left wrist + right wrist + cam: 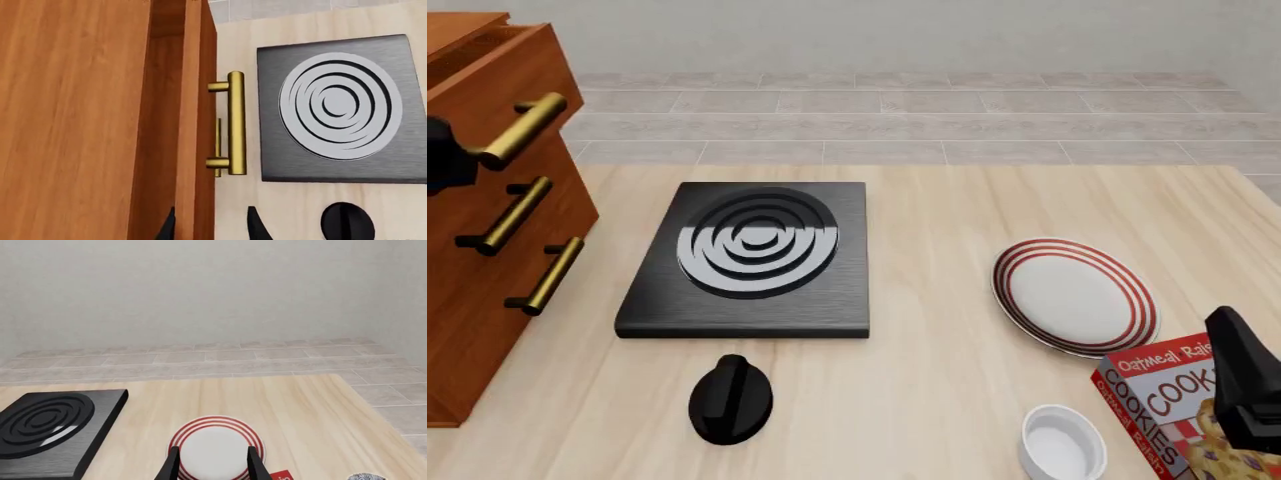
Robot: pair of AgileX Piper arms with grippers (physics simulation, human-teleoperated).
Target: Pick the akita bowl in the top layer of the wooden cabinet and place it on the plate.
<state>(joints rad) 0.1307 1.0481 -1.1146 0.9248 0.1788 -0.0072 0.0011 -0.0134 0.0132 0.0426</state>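
Akita bowl is not clearly seen in any view; I judge it lies hidden inside the top layer [197, 100], which stands only partly drawn out of the wooden cabinet [467, 330]. A speckled sliver [365, 476] at the edge of the right wrist view is too small to identify. Nearest, the right gripper [212, 467] hovers released and empty above the cookie box [1161, 400], with the white ramekin [1061, 443] just beside it and a black knob [731, 398] further left on the table [934, 380]. Beyond them sits the plate [1074, 297], bare, then the black stove [747, 260]. At the far left the left gripper [212, 227] has its fingers spread, holding nothing, astride the drawer front near the brass handle [235, 122]. The risks from here: with so narrow a gap, a hand reaching in could jam against the drawer front. A skewed pull on the handle might let the fingers slip off. The right arm, if swung carelessly, could knock the box or ramekin into the plate.
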